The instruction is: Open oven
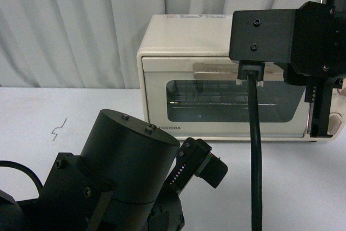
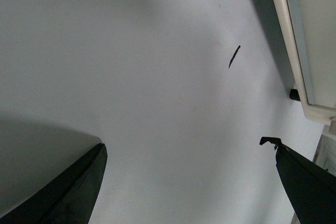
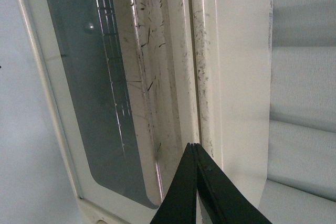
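Observation:
The cream-white TOSHIBA oven (image 1: 178, 41) stands at the back of the table, its glass door closed, with the beige bar handle (image 1: 213, 70) across the top of the door. My right gripper (image 3: 192, 146) is shut, its tips against the handle (image 3: 152, 77) near the door's top edge; the wire rack shows through the glass (image 3: 89, 87). In the front view the right arm's black body (image 1: 286, 31) hides the oven's right part. My left gripper (image 2: 189, 145) is open and empty, low over the table just in front of the oven's lower edge (image 2: 294, 51).
White table (image 1: 54, 150) with a small dark mark (image 1: 59, 128). Pale curtain (image 1: 70, 25) behind the oven. A black cable (image 1: 255, 155) hangs from the right arm in front of the door. One oven knob (image 1: 335, 123) peeks at the far right.

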Controlling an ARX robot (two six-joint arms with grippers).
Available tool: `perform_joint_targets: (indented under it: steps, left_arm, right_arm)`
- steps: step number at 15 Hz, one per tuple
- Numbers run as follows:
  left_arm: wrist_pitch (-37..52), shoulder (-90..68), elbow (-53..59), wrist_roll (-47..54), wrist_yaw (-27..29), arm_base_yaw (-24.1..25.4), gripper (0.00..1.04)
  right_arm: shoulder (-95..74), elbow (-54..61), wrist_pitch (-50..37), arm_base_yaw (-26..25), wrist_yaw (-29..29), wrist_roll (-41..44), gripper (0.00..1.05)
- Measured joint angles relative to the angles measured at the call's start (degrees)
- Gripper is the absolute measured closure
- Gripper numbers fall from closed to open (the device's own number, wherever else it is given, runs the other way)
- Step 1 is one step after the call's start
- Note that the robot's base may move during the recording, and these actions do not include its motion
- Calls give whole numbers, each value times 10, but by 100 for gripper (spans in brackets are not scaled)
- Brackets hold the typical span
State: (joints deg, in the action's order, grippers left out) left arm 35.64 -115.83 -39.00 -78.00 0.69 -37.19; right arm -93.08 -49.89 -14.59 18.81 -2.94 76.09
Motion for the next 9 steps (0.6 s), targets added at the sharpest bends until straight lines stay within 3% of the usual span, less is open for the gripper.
perform_joint_targets:
  steps: [9]
  left_arm:
    - [0, 0, 0, 0, 0, 0, 7]
  right_arm:
    - [-17, -9, 19, 8, 11, -33, 103]
